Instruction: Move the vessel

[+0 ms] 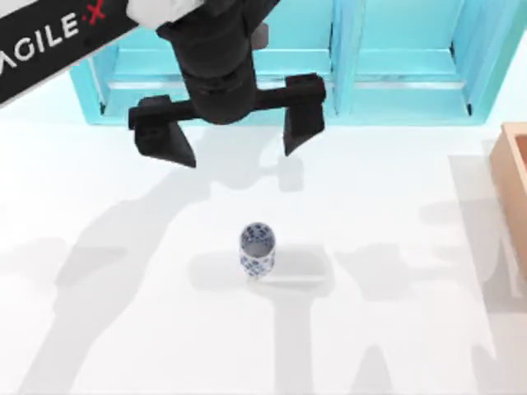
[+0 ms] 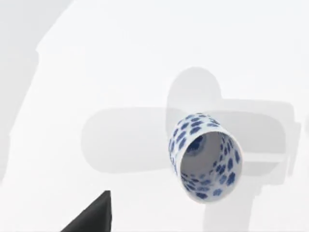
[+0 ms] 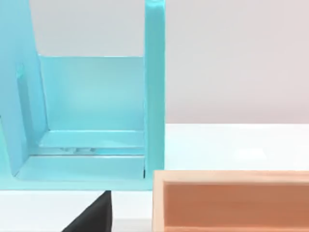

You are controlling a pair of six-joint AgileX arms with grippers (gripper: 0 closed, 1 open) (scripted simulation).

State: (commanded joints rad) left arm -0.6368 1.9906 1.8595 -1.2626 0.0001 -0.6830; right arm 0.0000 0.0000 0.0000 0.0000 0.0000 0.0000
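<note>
The vessel [image 1: 257,249] is a small white cup with blue flower marks outside and inside. It stands upright near the middle of the white table. My left gripper [image 1: 236,151] hangs open above the table, behind the vessel toward the back, with nothing between its black fingers. Its span is much wider than the vessel. The left wrist view looks down into the vessel [image 2: 205,157], which sits apart from the one dark fingertip [image 2: 94,215] in that view. A dark part of my right gripper [image 3: 91,217] shows in the right wrist view, close to the wooden box.
A teal open-fronted cabinet [image 1: 395,74] runs along the back of the table; the right wrist view faces it [image 3: 91,106]. A light wooden box [image 1: 512,189] stands at the table's right edge and appears again [image 3: 231,200] close to the right wrist camera.
</note>
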